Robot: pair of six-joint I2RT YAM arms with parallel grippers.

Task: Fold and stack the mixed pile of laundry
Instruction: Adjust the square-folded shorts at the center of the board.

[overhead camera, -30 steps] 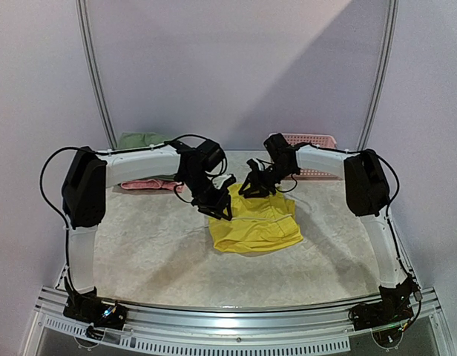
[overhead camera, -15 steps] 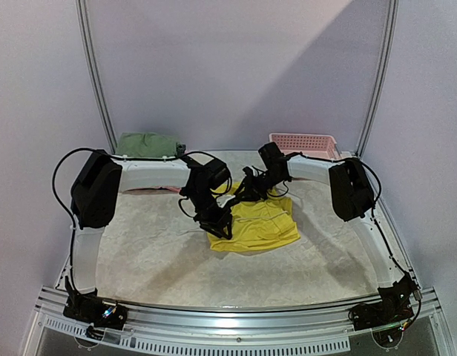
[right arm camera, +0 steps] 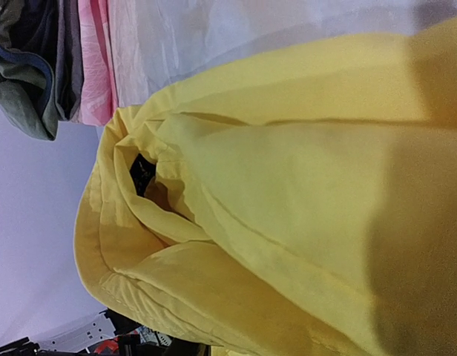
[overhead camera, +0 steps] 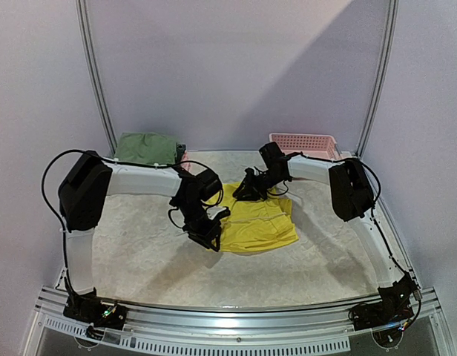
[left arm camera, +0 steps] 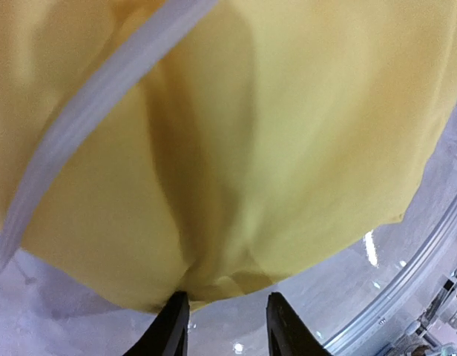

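- Left gripper part-open at the hem of the yellow shorts, creases running in toward the fingertips.
- Right gripper at the shorts' far edge; fingers buried in fabric, opening impossible to tell.
- Shorts spread between both grippers.
- Olive-green shirt well beyond the left gripper, toward the far wall.

Shorts bright yellow with a loose whitish cord lying across them; shirt olive-green with dark trim and a thin blue edge (logo not in view). Basket pink lattice, cloth next to the shirt pink with a darker pink band. Table mottled off-white marble, arms white with black joints, walls pale lilac.
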